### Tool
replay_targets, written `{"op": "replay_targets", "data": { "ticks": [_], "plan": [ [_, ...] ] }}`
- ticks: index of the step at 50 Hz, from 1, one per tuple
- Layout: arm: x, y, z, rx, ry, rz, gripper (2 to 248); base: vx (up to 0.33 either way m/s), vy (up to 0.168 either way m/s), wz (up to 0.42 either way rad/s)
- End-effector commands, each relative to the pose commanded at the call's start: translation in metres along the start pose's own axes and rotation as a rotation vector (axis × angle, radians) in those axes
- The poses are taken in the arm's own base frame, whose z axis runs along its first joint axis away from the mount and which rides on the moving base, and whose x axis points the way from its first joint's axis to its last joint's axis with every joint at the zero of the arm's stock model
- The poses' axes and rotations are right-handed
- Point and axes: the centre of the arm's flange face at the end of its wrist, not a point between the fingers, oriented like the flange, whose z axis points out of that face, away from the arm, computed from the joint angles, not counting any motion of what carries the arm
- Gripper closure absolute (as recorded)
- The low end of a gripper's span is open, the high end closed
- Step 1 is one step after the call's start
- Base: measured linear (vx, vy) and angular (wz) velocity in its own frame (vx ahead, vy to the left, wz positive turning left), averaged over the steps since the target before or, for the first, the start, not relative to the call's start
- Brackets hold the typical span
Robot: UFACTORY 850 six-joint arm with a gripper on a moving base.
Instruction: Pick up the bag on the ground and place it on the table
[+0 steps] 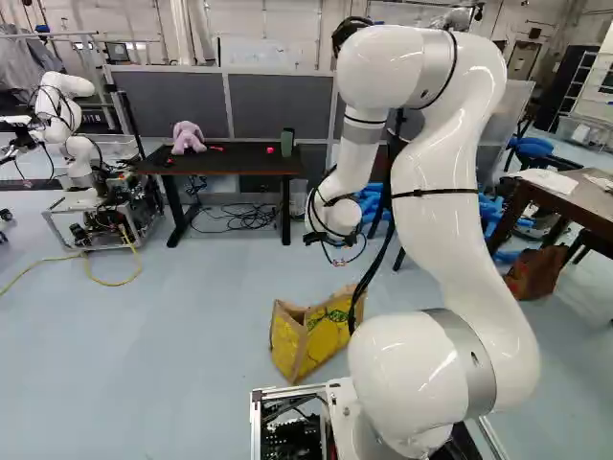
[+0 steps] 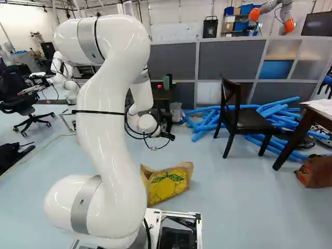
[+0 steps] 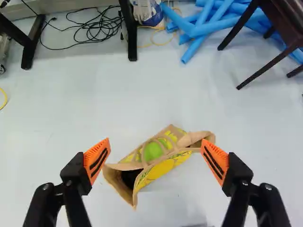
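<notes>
My gripper (image 2: 167,136) shows only as a small black part at the arm's wrist in the right base view, high above the bag (image 2: 168,185). In the wrist view the gripper (image 3: 155,152) stands wide open, its orange pads apart. Below and between them is the yellow and tan bag (image 3: 163,171) on the floor, not touched; its mouth gapes, and a round green patch shows on or in it. The left base view shows the bag (image 1: 324,337) just ahead of the base and a dark table (image 1: 239,161) farther back.
A pink plush toy (image 1: 188,137) and a green cup (image 1: 287,142) stand on the dark table. Another robot (image 1: 72,125) is at the far left. Right of the arm are blue tubes (image 2: 207,122), a dark chair (image 2: 246,120), another table (image 1: 575,196) and a brown bag (image 2: 315,171).
</notes>
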Motion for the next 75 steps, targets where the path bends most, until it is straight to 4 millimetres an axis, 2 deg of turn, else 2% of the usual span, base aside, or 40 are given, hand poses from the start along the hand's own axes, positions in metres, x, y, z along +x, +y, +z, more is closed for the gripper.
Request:
{"op": "replay_targets", "data": {
  "ticks": [75],
  "plan": [
    [-0.040, -0.001, 0.096, -0.058, -0.106, 0.754, 3, 0.000, 0.000, 0.000]
  ]
}}
